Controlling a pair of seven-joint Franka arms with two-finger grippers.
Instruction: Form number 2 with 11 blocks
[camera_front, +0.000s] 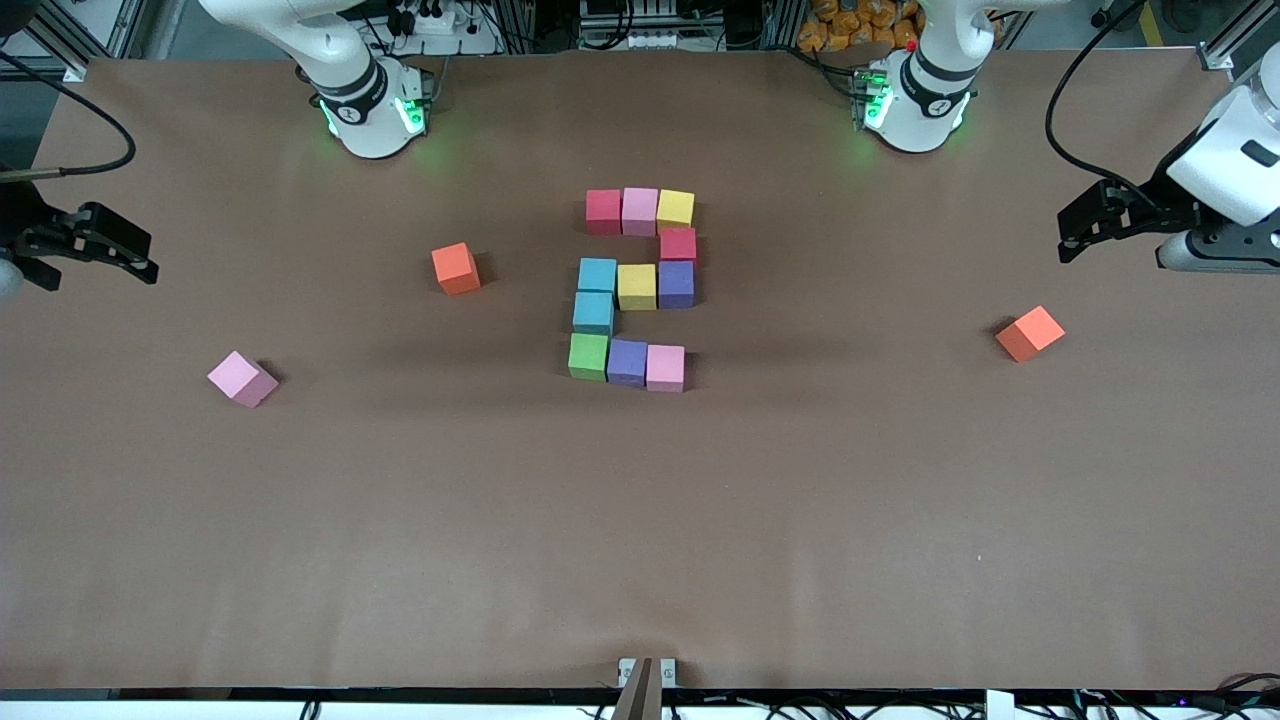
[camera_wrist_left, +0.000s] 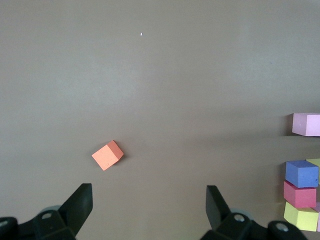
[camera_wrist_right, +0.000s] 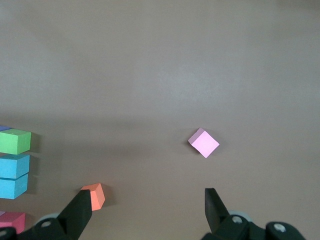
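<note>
Matte foam blocks (camera_front: 636, 287) shape our 2 on the counter (camera_front: 640, 520); left claw (camera_front: 1085, 225) and right claw (camera_front: 120, 250) gape wide, empty.

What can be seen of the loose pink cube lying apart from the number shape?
The loose pink cube is a small, matte, foam-like block with sharp edges, light pink on top and darker on its shaded sides. It rests flat on the brown table, turned at an angle to the table's edges. It lies alone toward the right arm's end, nearer to the front camera than the orange cube on that side. Nothing touches it but the table. The right wrist view shows it ahead of the open right gripper.
</note>
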